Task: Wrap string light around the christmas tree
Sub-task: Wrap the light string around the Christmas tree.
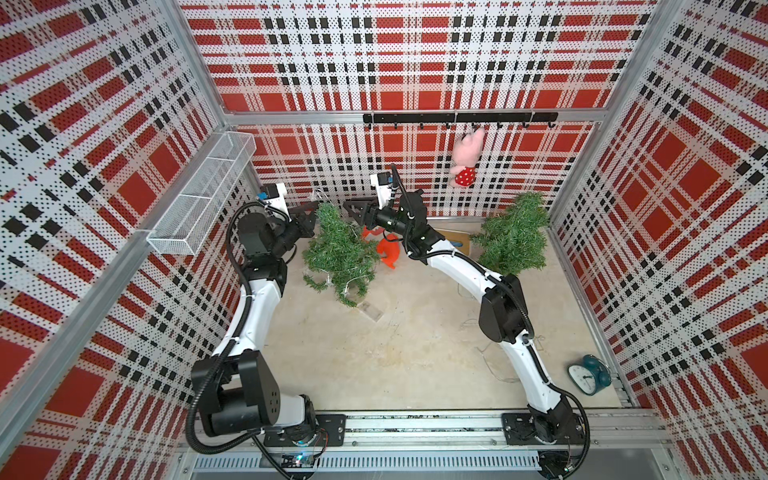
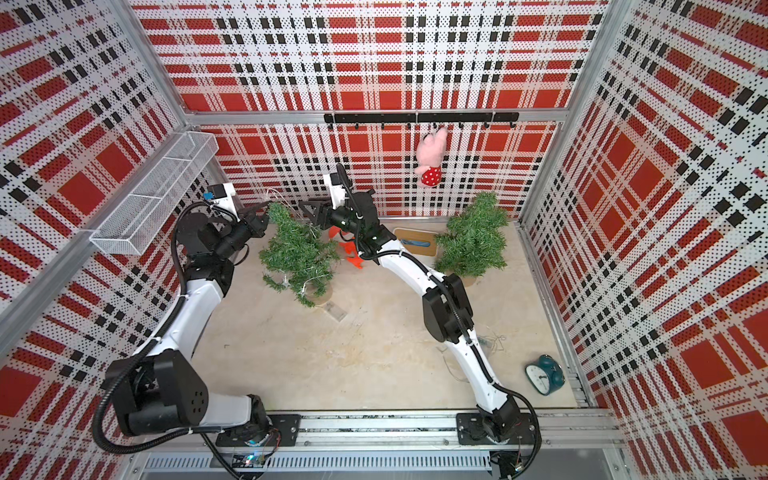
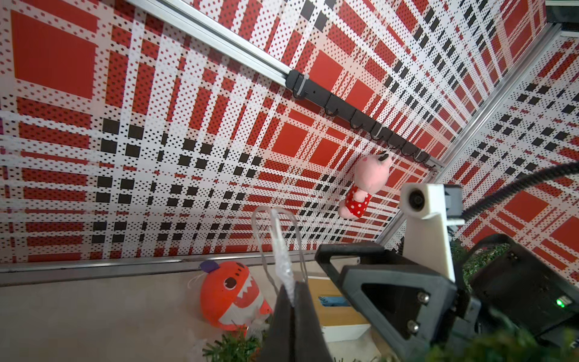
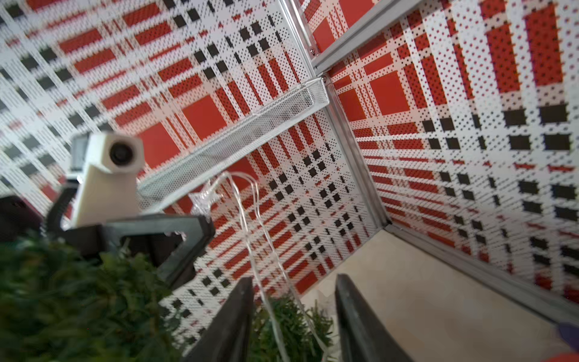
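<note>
The left gripper [image 3: 293, 290] has its jaws pressed together on the string light [image 3: 282, 247], and the light's clear wire loops stand up out of the grip just beside the top of the christmas tree [image 1: 337, 245]. The right gripper [image 4: 294, 282] faces it across the treetop with its jaws apart, and in the right wrist view thin wires pass through the gap without being pinched. More wire hangs among the tree's lower branches.
</note>
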Controlling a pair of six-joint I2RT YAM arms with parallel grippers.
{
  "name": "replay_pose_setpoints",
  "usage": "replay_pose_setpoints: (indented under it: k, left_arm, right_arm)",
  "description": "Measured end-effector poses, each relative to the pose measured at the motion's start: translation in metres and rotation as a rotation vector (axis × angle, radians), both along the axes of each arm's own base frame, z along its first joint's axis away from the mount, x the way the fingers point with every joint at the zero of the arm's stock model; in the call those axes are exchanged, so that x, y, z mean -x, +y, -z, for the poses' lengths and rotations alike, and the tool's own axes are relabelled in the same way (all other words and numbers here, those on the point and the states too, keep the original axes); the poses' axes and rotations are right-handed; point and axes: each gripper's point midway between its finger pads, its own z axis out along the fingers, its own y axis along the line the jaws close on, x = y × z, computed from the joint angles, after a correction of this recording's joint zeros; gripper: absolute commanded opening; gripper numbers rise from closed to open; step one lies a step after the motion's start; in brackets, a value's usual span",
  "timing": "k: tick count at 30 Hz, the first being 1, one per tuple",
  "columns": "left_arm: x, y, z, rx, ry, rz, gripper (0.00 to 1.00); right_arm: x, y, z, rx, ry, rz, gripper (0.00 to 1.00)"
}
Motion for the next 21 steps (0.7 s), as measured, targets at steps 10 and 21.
replay_pose_setpoints:
  k: [10,21]
  left_arm:
    - [0.031,0.008,0.023,0.017,0.078,-0.168,0.11]
    - [0.039,0.011,0.051,0.024,0.175,-0.218,0.32]
  right_arm:
    - [0.022,-0.031,-0.035,-0.018,-0.041,0.018,0.55]
    - [0.033,-0.044,-0.003,0.061,0.01,0.042,0.55]
